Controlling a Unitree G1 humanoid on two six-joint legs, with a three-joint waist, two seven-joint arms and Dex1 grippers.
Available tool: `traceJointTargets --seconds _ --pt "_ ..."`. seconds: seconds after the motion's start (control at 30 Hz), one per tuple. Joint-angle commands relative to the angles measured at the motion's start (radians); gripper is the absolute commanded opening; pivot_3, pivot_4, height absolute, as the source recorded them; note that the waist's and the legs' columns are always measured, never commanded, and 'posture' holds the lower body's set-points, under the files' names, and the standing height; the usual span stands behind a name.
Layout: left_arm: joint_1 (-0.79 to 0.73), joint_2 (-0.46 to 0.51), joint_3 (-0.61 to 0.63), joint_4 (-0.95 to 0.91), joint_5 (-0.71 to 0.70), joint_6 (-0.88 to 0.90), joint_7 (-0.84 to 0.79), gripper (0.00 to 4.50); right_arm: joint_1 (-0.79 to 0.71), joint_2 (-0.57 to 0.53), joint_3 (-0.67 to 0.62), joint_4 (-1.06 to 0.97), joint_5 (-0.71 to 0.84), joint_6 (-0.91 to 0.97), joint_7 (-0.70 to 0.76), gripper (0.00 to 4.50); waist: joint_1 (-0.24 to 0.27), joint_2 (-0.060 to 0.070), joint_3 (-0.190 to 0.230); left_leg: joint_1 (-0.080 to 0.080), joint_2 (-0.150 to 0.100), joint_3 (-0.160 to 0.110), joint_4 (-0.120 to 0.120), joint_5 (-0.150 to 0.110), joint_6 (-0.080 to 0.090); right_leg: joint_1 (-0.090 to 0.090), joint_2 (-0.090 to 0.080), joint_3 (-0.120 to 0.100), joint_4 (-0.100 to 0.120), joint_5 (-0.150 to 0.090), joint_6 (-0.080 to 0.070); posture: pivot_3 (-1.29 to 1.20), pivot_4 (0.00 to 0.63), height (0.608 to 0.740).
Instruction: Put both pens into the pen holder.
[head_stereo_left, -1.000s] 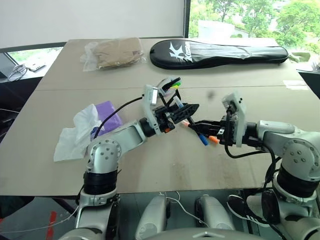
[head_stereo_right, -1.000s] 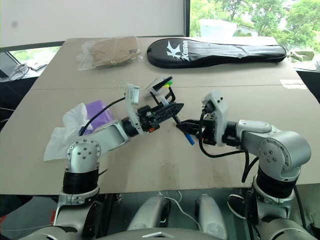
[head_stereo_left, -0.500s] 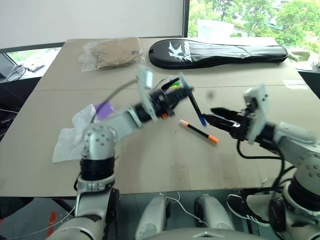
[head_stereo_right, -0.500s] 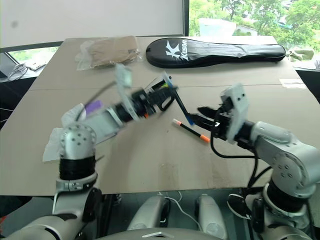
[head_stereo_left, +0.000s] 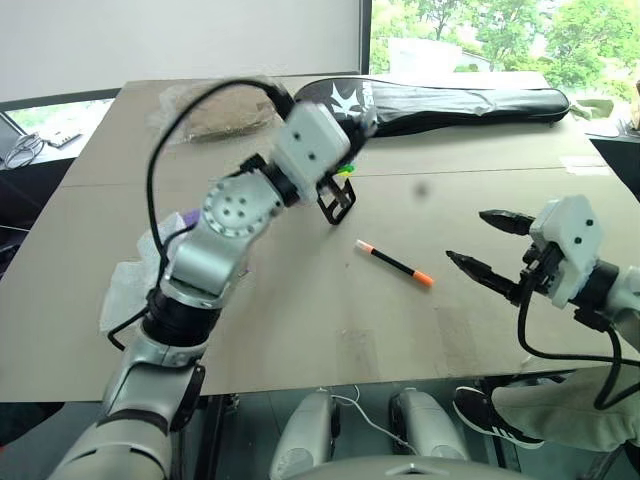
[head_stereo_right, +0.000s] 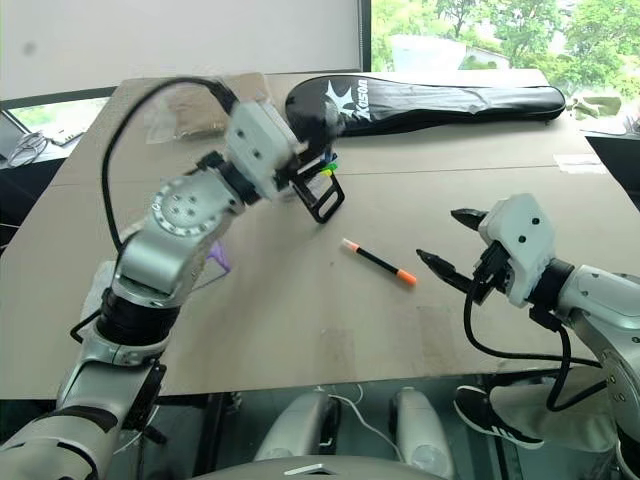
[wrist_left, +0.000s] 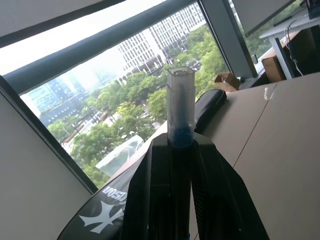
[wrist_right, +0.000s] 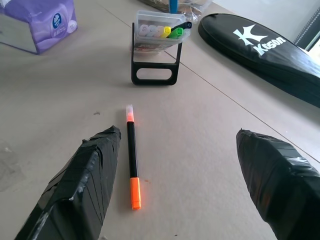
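Handover done: a second ago both grippers met over the middle of the desk with the blue-ended pen between them; now the left gripper (wrist_left: 172, 200) is clenched on that blue-ended pen (wrist_left: 180, 107), whose clear cap and blue band stick up between the black fingers in the left wrist view. The left arm has swung up and away toward the far side of the desk and now sits over the pen holder (wrist_right: 159, 37), which stands near the middle of the far half, just short of the long black racket bag (head_stereo_left: 470, 100). The right gripper (head_stereo_left: 490, 245) has let go and pulled back toward the near right edge; its jaws stand wide apart with nothing between them. The orange-ended pen (head_stereo_left: 394, 262) lies flat on the bare desk (head_stereo_left: 300, 330), between the holder and the right gripper, touched by neither. Judgement: first pen is about to be dropped in; second pen not yet started, and the open right gripper is well placed to take it. Hard to make out: from the head views the left wrist housing covers the pen and most of the holder's cup, so whether the tip is already inside the rim cannot be told. A blue tip shows just above the holder in the right wrist view, cut off by the frame edge. The holder already carries green and yellow markers (wrist_right: 170, 32).
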Motion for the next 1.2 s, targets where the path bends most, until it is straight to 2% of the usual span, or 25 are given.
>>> traceJointTargets --seconds 0.03,0.47,0.57,0.6,0.63,0.73,0.77,0.87,0.93,1.07,1.2 --pt "0.009 -0.003 -0.017 -0.002 0.119 -0.035 0.005 0.0 0.005 -0.027 -0.01 -0.007 -0.004 -0.042 -0.008 3.92 0.001 0.0 0.0 0.0 0.0 -0.001 0.0 0.0 0.0 0.0 0.0 0.0 0.0 0.0 0.0 0.0 0.15 0.74" --pt "0.004 -0.068 0.003 0.175 0.25 -0.04 -0.002 0.0 0.035 -0.057 -0.009 -0.021 0.005 -0.05 -0.041 3.92 0.004 -0.001 0.0 -0.001 0.0 -0.002 0.001 0.0 0.001 0.0 0.001 -0.003 0.0 0.0 0.0 0.0 0.15 0.74" --pt "0.009 -0.094 0.028 0.185 0.239 -0.015 -0.003 1.64 0.059 -0.064 0.014 -0.016 -0.019 -0.078 -0.04 3.99 0.005 -0.001 0.0 -0.001 0.0 -0.003 0.001 0.0 0.001 0.0 0.001 -0.003 0.001 0.0 0.0 0.0 0.15 0.74" --pt "0.013 -0.104 0.041 0.177 0.217 -0.011 -0.013 1.93 0.063 -0.067 0.029 -0.009 -0.027 -0.082 -0.042 3.99 0.004 -0.001 0.0 -0.001 0.0 -0.003 0.002 0.0 0.001 0.0 0.001 -0.003 0.001 0.0 0.0 0.0 0.15 0.74" --pt "0.021 -0.125 0.065 0.159 0.161 0.011 -0.033 2.26 0.066 -0.071 0.054 0.003 -0.038 -0.075 -0.05 3.99 0.004 -0.001 0.0 -0.001 0.0 -0.003 0.002 0.0 0.001 0.0 0.001 -0.003 0.001 0.0 0.0 0.0 0.15 0.74" --pt "0.06 -0.179 0.143 0.08 -0.036 0.08 -0.125 3.67 0.064 -0.076 0.136 0.047 -0.068 -0.055 -0.067 3.99 0.0 -0.001 0.0 -0.001 0.0 -0.003 0.002 0.0 0.001 0.0 0.0 -0.003 0.001 0.0 0.0 0.0 0.15 0.74" --pt "0.101 -0.18 0.178 0.019 -0.169 0.158 -0.191 4.15 0.048 -0.069 0.181 0.074 -0.076 -0.046 -0.07 3.99 -0.002 -0.001 0.0 -0.001 0.0 -0.003 0.002 0.0 0.0 0.0 -0.002 -0.003 0.001 0.0 0.0 0.0 0.15 0.74" --pt "0.205 -0.139 0.26 -0.112 -0.433 0.341 -0.305 4.15 -0.018 -0.054 0.3 0.168 -0.109 -0.023 -0.077 3.99 -0.006 -0.001 0.0 0.0 0.001 -0.002 0.002 0.002 -0.003 0.0 -0.002 -0.002 0.001 0.0 0.0 0.0 0.15 0.74" --pt "0.283 -0.061 0.302 -0.169 -0.519 0.428 -0.354 4.15 -0.09 -0.036 0.388 0.276 -0.139 0.005 -0.076 3.99 -0.015 -0.001 0.001 0.001 0.003 -0.001 0.002 0.001 -0.002 0.0 0.0 -0.001 0.002 0.0 0.0 0.0 0.15 0.74" --pt "0.406 0.084 0.339 -0.222 -0.539 0.465 -0.422 4.15 -0.204 -0.018 0.493 0.437 -0.162 0.006 -0.01 3.99 -0.017 -0.001 0.001 0.001 0.003 -0.001 0.002 0.0 0.0 0.0 0.002 -0.001 0.002 0.0 -0.001 0.0 0.15 0.74" --pt "0.506 0.173 0.357 -0.255 -0.516 0.416 -0.482 4.15 -0.286 0.007 0.563 0.507 -0.165 0.021 0.04 3.99 -0.003 -0.001 0.002 0.001 0.002 -0.001 0.003 0.0 0.0 0.001 0.002 -0.001 0.002 0.0 -0.001 0.0 0.15 0.74"
